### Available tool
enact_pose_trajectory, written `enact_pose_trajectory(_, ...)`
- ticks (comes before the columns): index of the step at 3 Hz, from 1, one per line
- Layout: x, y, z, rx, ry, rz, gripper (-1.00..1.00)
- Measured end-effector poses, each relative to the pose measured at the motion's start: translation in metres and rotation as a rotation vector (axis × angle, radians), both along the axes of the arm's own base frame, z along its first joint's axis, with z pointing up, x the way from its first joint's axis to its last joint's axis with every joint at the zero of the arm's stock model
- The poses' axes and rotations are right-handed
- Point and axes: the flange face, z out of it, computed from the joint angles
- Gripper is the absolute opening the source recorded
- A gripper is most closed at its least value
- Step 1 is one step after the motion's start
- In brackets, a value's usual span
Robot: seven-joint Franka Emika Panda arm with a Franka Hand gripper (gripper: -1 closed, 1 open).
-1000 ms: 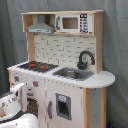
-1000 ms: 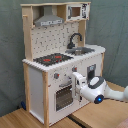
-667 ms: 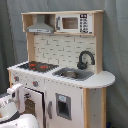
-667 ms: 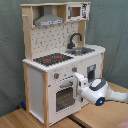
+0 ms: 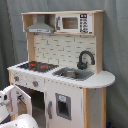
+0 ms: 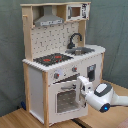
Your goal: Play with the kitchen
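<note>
I had the gripper (image 6: 82,86) at the free edge of the oven door (image 6: 64,96), which stood ajar on the toy kitchen (image 6: 60,60) on the wooden table. I couldn't tell whether its fingers were closed on the door. A hard pull risked straining the hinge or shifting the kitchen.

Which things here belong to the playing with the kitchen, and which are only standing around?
Belonging to the job:
- the kitchen
- its oven door, standing ajar
- the gripper, at the oven door's edge

Only standing around:
- the grey curtain behind
- the wooden table under the kitchen
</note>
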Motion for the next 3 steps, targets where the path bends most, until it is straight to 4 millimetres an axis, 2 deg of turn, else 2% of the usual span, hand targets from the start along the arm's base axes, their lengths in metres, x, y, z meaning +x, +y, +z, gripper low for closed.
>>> enact_pose_trajectory(2, -0.025, 0.023, 0.000, 0.010, -0.006, -0.048, -1.00)
enact_pose_trajectory(3, -0.034, 0.041, 0.008, 0.001, 0.001, -0.052, -1.00)
